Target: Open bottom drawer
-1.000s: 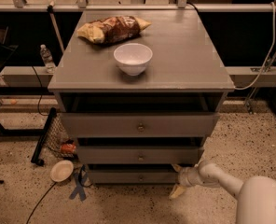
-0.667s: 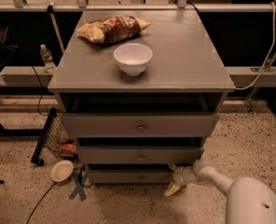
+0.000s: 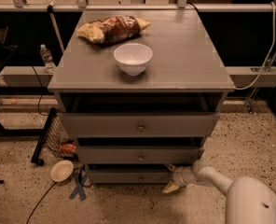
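- Camera view: the gripper hangs just above the floor, at the right end of the bottom drawer. It is open.
- Compared with a second ago, the gripper has crept slightly left, closer to the drawer's corner.
- The arm runs back to the lower right.
- The bottom drawer is lowest in the cabinet. Its knob is well left of the gripper, and its front sits where it did before.
- Above it: the middle drawer and the top drawer.
- On the cabinet top: a bowl and a chip bag, both unmoved.
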You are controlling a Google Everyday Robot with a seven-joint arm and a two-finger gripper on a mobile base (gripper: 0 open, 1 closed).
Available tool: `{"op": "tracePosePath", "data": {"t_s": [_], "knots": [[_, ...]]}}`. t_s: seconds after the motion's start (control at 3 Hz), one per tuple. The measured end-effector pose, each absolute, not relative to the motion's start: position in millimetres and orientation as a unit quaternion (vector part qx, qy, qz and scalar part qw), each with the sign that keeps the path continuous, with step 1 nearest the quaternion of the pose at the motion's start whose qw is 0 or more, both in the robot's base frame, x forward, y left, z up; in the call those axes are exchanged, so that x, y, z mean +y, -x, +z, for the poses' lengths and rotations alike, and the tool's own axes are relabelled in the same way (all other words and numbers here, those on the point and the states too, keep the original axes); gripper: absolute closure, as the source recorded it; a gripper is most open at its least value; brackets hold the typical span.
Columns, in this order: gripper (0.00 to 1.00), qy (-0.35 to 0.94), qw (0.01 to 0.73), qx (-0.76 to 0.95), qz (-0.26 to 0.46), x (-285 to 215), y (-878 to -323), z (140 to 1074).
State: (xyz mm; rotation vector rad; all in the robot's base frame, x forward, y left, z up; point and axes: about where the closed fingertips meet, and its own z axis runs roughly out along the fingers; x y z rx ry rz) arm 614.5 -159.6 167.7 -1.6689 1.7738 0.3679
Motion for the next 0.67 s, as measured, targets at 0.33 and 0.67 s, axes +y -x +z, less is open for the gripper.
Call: {"op": "tracePosePath", "data": {"t_s": [0.33,0.67], "knots": [[0.51,0.639,0.332,0.678,0.144,-156.0,-612.7,165.5],[0.80,0.640,0.332,0.678,0.145,-154.2,-611.8,164.8]]}}
